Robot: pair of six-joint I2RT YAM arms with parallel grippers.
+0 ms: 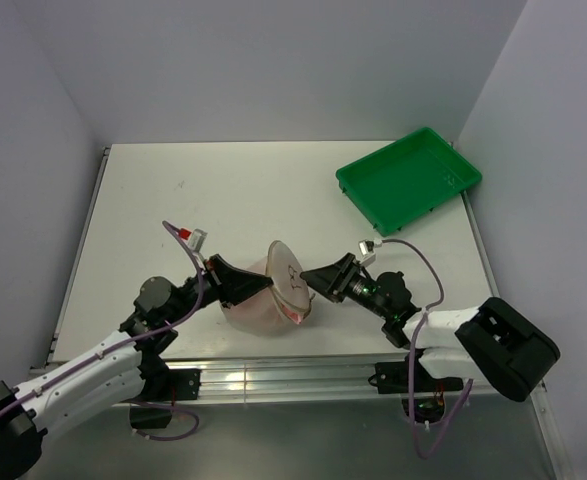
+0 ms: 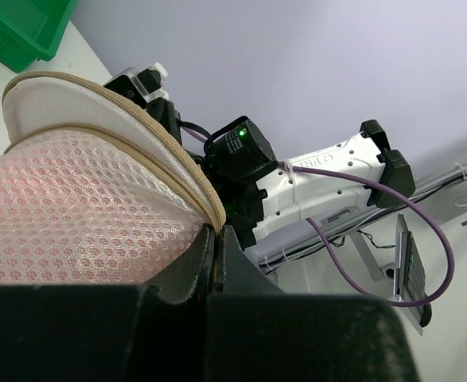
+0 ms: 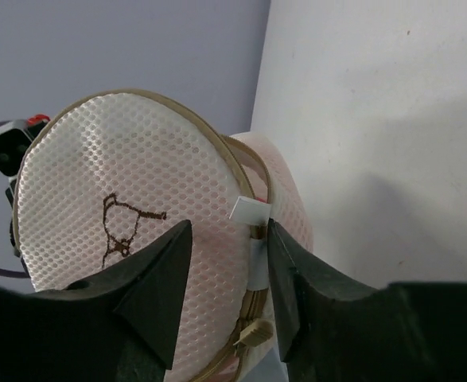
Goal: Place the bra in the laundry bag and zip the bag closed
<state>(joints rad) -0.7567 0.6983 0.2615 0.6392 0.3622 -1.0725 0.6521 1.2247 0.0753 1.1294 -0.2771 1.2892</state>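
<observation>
Bag [image 1: 273, 292], pink bra [image 2: 66, 215] showing inside, sits near the worktop's [image 1: 223, 190] front edge; left gripper [image 1: 258, 285] pinches its zip rim, right gripper [image 3: 229, 231] half-apart straddling the rim tag [image 3: 249, 211], grip unclear.

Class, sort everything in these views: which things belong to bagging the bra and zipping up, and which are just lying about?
Belongs to the job: laundry bag; bra, pink through the mesh; left end effector, pinching the bag's rim; right end effector, open at the zip.
Just lying about: green tray, far right corner.
</observation>
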